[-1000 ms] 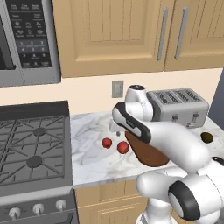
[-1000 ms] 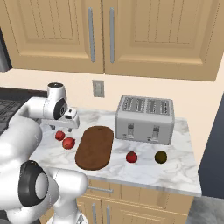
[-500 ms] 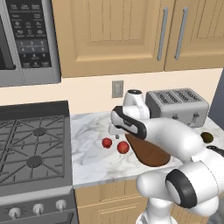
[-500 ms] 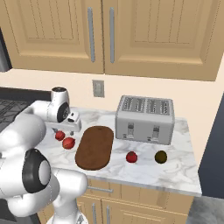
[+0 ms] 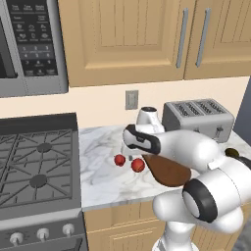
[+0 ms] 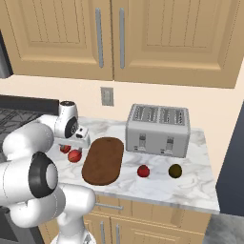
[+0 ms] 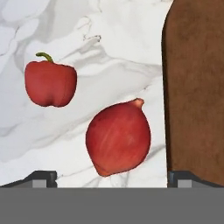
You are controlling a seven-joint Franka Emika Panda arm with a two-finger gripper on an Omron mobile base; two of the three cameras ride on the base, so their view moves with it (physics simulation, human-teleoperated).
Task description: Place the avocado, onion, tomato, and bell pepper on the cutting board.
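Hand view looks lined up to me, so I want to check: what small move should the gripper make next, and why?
Probably lower straight down over the red onion. The gripper is open, its fingertips flank the onion, which lies on the counter beside the cutting board, not on it. The bell pepper sits clear.

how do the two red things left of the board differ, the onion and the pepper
The onion is smooth and rounded, drawn to a small point at one end; the pepper is blockier and lobed. The pepper carries a curled green stem; the onion has none. In the hand view the onion looks larger and lies closer to the cutting board, the pepper farther out. Both are red and rest on the marble counter, off the board.
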